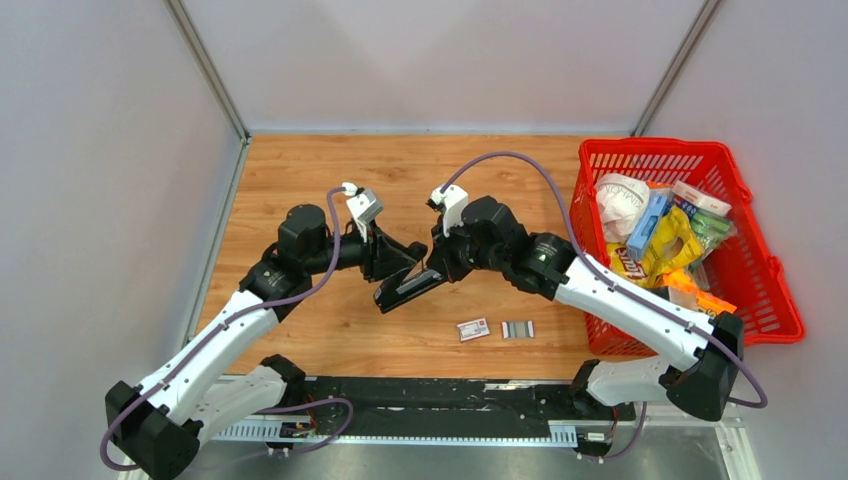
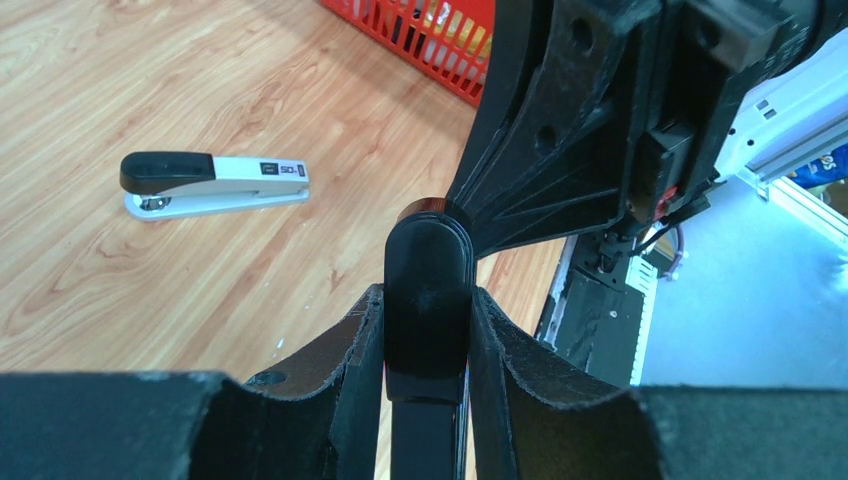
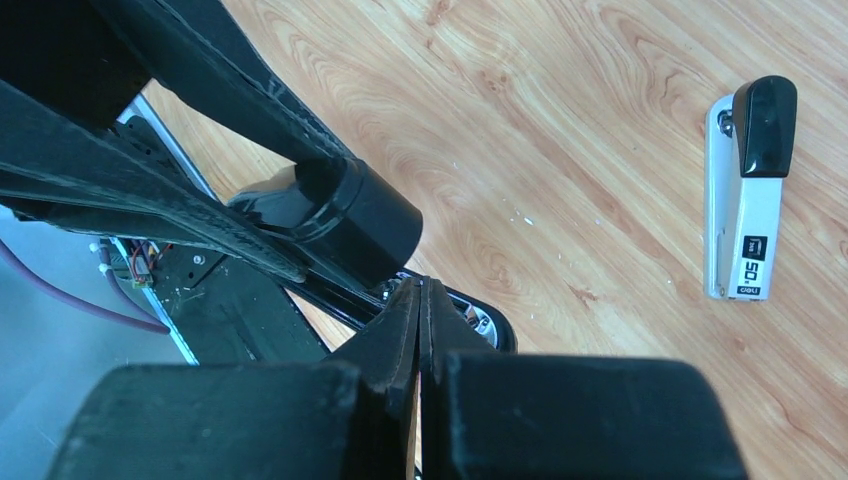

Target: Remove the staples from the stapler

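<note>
A black stapler (image 1: 408, 289) is held tilted above the table between both arms. My left gripper (image 1: 393, 262) is shut on it; in the left wrist view the stapler's glossy black body (image 2: 430, 270) sits clamped between the fingers (image 2: 340, 360). My right gripper (image 3: 420, 292) is shut, its tips pressed together at the stapler's opened end (image 3: 485, 328), where a bit of metal shows. I see nothing between its pads. A short ribbed silvery strip of staples (image 1: 517, 329) lies on the table near the front edge.
A small red-and-white box (image 1: 473, 329) lies left of the strip. A white-and-black stapler (image 2: 215, 185) lies on the wood, also in the right wrist view (image 3: 748, 190). A red basket (image 1: 760, 290) with packets stands at the right.
</note>
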Action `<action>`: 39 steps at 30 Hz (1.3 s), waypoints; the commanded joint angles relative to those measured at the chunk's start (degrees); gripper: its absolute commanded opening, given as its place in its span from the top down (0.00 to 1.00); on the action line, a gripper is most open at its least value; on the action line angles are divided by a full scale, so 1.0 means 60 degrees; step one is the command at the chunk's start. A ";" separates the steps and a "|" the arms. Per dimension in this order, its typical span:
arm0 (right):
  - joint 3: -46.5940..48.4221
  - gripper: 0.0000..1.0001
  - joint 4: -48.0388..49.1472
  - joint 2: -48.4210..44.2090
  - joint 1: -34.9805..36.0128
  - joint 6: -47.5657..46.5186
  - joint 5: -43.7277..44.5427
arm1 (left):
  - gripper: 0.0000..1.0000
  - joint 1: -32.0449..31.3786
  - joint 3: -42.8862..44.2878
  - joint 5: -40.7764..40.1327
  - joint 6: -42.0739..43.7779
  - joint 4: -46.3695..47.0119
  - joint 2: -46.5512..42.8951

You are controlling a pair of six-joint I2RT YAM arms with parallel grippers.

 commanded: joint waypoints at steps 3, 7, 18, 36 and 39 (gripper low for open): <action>-0.0540 1.00 0.0512 -0.0182 0.0042 0.0182 0.0324 | 1.00 0.0014 0.0251 -0.0068 -0.0432 0.1171 -0.0438; -0.0964 1.00 0.0599 -0.0431 0.0057 0.0299 0.0441 | 1.00 0.0029 0.0295 -0.0419 -0.0534 0.1214 -0.0497; -0.1947 1.00 0.1756 -0.0300 0.0203 0.0885 0.0265 | 1.00 0.0029 0.0032 -0.1474 -0.1558 0.2092 -0.0746; -0.2577 1.00 0.3616 0.0754 0.0774 0.1925 -0.0086 | 1.00 0.0029 -0.0525 -0.3612 -0.2468 0.3294 -0.1054; -0.2664 1.00 0.4128 0.0945 0.0891 0.2042 -0.0218 | 1.00 0.0029 -0.0627 -0.3760 -0.2629 0.3543 -0.0966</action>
